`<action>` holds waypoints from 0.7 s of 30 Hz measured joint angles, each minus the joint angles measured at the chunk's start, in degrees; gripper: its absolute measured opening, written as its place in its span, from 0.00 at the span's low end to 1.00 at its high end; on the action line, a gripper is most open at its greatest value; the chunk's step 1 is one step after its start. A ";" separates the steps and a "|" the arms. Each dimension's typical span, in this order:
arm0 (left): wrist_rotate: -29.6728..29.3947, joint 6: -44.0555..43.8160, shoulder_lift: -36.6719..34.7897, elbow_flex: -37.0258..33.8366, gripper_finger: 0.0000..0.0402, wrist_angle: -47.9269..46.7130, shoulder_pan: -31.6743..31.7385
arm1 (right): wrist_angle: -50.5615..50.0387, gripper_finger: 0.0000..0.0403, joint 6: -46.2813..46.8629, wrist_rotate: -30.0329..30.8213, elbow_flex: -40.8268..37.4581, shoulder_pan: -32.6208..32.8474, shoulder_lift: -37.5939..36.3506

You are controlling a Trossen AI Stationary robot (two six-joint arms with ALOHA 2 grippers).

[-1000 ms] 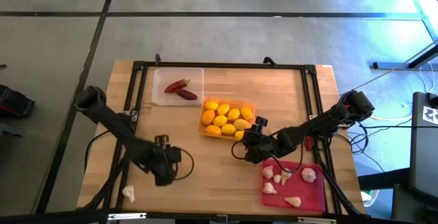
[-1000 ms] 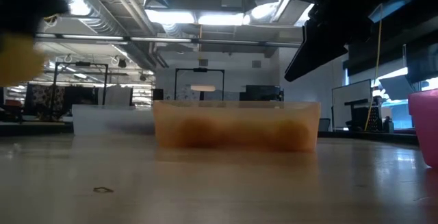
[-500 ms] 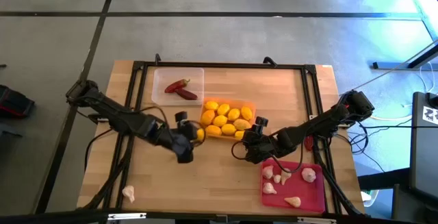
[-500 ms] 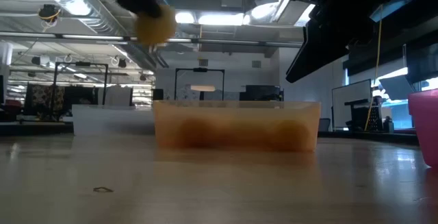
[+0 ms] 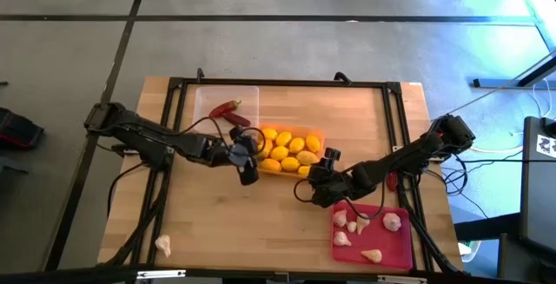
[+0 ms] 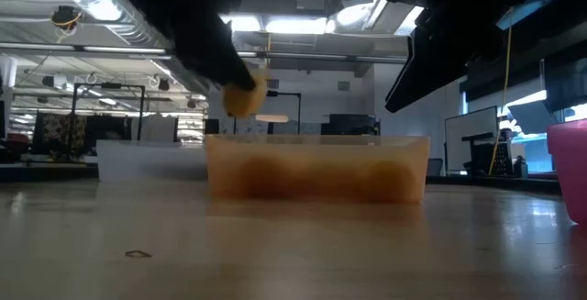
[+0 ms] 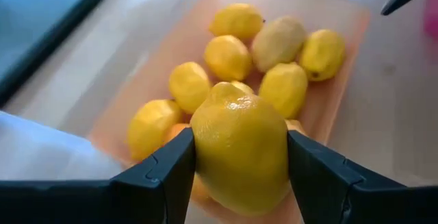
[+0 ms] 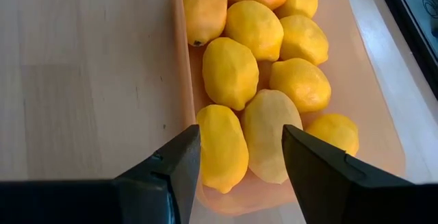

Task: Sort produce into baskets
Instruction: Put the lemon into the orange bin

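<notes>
Left hand [image 7: 239, 176] around lemon [image 7: 239, 148]

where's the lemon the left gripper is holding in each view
High view: mostly hidden under the left gripper, at the orange tray's left edge.
Low view: the held lemon hangs above the tray's left end.
Left wrist view: lemon fills the centre, between the fingers.
Right wrist view: not in it.
Shared landmark: the orange tray of lemons.
</notes>
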 joint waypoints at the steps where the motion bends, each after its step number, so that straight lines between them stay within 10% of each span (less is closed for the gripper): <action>1: 1.62 -0.03 0.00 -1.21 0.49 2.26 0.52 | 0.01 0.49 0.01 0.00 0.00 0.00 0.00; 21: 5.33 -0.18 0.00 -9.58 0.58 8.78 1.99 | 0.08 0.49 0.04 0.00 0.00 -0.02 0.00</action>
